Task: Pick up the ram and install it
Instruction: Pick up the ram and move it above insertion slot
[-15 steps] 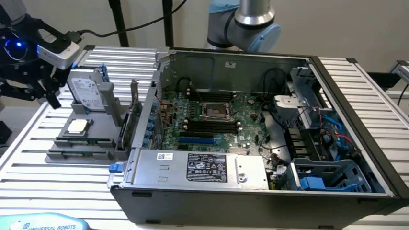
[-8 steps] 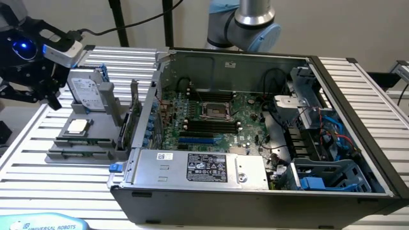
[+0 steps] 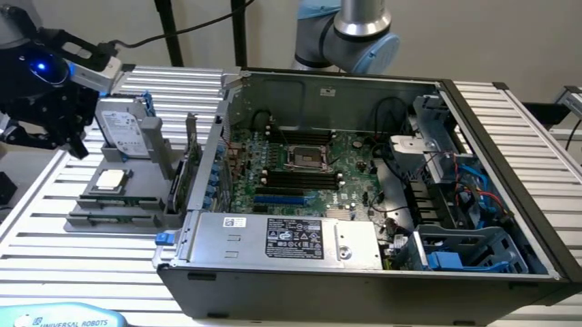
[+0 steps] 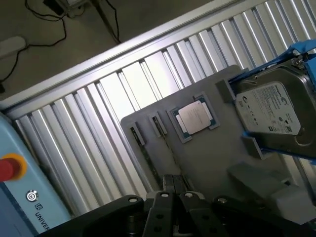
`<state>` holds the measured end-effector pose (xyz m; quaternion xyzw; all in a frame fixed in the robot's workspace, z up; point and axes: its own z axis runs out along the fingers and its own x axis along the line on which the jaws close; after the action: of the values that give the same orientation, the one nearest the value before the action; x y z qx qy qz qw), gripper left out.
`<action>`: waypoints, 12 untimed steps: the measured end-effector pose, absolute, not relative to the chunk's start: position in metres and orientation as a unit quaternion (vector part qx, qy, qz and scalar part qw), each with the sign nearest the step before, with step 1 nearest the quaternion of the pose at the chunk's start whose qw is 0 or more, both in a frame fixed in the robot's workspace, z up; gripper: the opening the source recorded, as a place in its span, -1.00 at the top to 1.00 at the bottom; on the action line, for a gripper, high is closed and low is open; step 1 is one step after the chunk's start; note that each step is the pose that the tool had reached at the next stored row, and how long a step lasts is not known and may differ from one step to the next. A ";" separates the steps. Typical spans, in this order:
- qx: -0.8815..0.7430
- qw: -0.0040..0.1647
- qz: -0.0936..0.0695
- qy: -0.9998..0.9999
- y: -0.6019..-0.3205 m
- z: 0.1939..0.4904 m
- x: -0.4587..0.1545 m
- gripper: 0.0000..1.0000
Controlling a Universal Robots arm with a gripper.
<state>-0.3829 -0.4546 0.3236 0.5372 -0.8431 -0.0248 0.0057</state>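
Over the gray tray (image 4: 207,158), the pincer (image 4: 175,195) is together; the ram (image 3: 116,201) sits edge-on, chips indistinct.

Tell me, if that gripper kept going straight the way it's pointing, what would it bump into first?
Most likely the grey parts tray, close to the ram sticks slotted in it. The gripper points down at that spot, though depth is hard to judge.

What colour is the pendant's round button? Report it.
The button is red; wrist view shows it best.

"UNIVERSAL ROBOTS" reads on the light-blue pendant (image 3: 64,319); hard drive (image 4: 269,111) and power-supply label (image 3: 293,238) print is too small to read.
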 end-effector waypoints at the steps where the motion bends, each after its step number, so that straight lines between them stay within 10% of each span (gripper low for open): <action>1: 0.545 0.006 -0.025 -0.838 -0.455 0.323 -0.383 0.79; 12: 0.623 0.008 -0.024 -0.782 -0.454 0.316 -0.383 0.79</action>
<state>-0.3826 -0.4545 0.3160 0.6232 -0.7817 -0.0241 0.0084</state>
